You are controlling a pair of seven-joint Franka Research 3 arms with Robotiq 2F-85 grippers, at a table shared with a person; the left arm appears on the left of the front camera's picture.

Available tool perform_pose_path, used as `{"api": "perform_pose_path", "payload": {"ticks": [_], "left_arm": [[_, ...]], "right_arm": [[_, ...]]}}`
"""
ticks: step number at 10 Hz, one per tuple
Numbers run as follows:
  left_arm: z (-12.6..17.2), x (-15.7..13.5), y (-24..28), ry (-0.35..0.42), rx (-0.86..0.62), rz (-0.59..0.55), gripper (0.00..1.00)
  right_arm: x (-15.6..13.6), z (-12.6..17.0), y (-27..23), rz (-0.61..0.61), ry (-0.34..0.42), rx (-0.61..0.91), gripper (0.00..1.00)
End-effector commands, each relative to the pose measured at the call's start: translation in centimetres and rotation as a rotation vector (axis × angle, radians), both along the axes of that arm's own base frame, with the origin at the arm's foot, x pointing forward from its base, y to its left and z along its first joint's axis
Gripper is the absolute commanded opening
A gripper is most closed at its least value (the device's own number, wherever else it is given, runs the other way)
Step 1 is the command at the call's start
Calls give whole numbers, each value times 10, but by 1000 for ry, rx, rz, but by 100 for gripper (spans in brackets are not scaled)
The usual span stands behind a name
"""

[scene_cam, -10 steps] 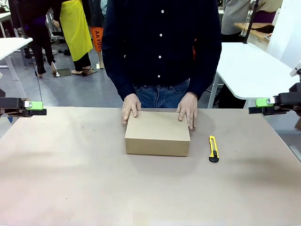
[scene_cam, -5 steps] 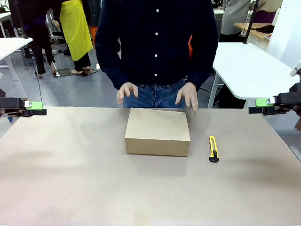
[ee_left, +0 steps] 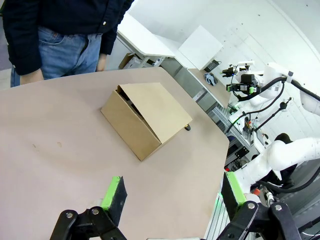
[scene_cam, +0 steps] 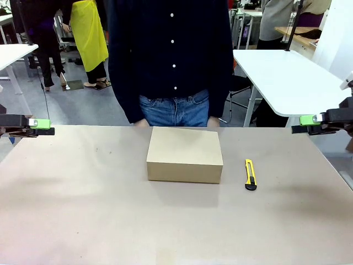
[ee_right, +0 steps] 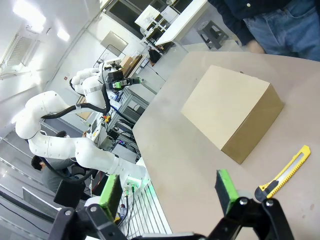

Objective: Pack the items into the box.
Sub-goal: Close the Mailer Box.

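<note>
The box [scene_cam: 185,154] sits in the middle of the table with its flap lid down. In the left wrist view the box [ee_left: 145,115] shows a thin dark gap under the lid at one corner, and the right wrist view shows the box [ee_right: 232,110] too. The items are hidden from view. My left gripper [scene_cam: 41,128] hovers at the table's far left edge, well away from the box, and its jaws [ee_left: 172,192] stand open and empty. My right gripper [scene_cam: 304,125] hovers at the far right edge, also open with nothing between its fingers [ee_right: 167,192].
A yellow-and-black utility knife [scene_cam: 251,174] lies just right of the box, also seen as the knife [ee_right: 282,175] in the right wrist view. A person [scene_cam: 171,61] in a dark shirt stands at the far edge, hands down at the table's rim. White tables stand behind.
The person's hands lifted off the box lid and drew back to the table's far edge, and the person shifted slightly left. Neither gripper has moved.
</note>
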State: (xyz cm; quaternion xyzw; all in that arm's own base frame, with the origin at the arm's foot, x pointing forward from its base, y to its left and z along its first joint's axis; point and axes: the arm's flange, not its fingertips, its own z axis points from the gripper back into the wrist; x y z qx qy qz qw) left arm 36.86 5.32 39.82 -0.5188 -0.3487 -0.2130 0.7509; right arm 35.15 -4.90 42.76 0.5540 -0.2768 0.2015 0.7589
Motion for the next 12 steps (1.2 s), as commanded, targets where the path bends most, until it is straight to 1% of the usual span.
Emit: {"api": "perform_pose_path", "payload": {"ticks": [1, 12], "left_arm": [[1, -2, 2, -20, -2, -6, 100], [1, -2, 2, -20, -2, -6, 100]], "right_arm": [[1, 2, 1, -16, -4, 8, 100], [1, 2, 1, -16, -4, 8, 100]]}}
